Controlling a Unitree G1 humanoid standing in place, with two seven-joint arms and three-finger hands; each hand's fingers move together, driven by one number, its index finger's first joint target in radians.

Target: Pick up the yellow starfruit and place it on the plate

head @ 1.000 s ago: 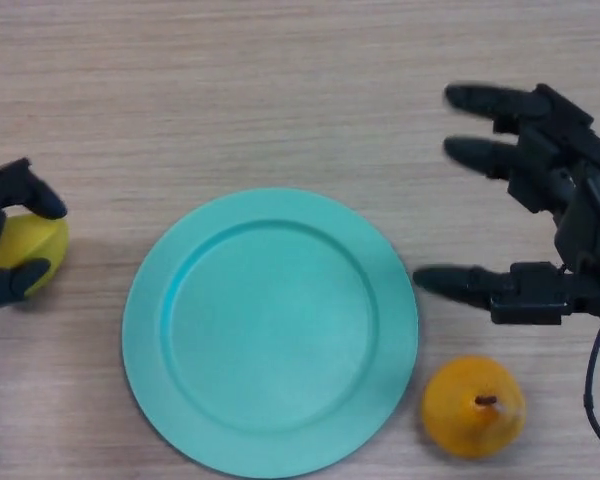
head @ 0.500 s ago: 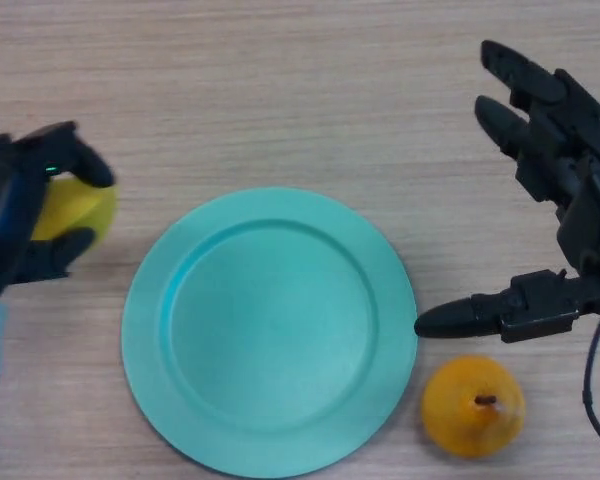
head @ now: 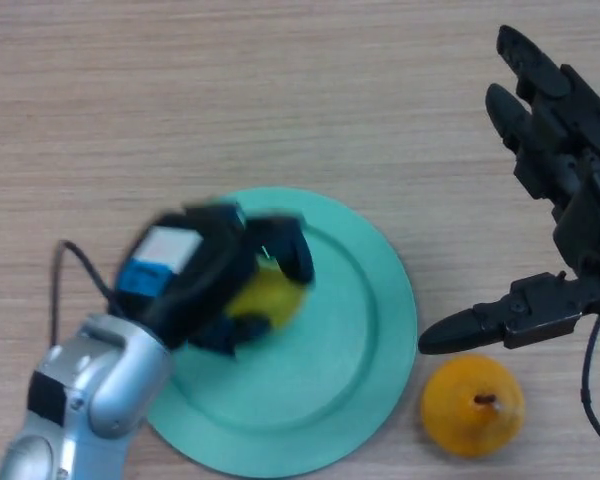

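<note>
The yellow starfruit (head: 265, 297) is held in my left hand (head: 215, 270), whose fingers curl round it above the middle-left of the teal plate (head: 355, 330). The hand and forearm hide much of the fruit and the plate's left part. I cannot tell whether the fruit touches the plate. My right hand (head: 555, 200) is open with fingers spread at the right of the table, its thumb pointing towards the plate's right rim.
An orange round fruit with a stem (head: 473, 407) lies on the wooden table (head: 280, 90) just right of the plate's lower rim, below my right thumb.
My left hand has carried the starfruit from the table's left edge rightwards to over the plate. My right hand has drawn back a little to the right.
</note>
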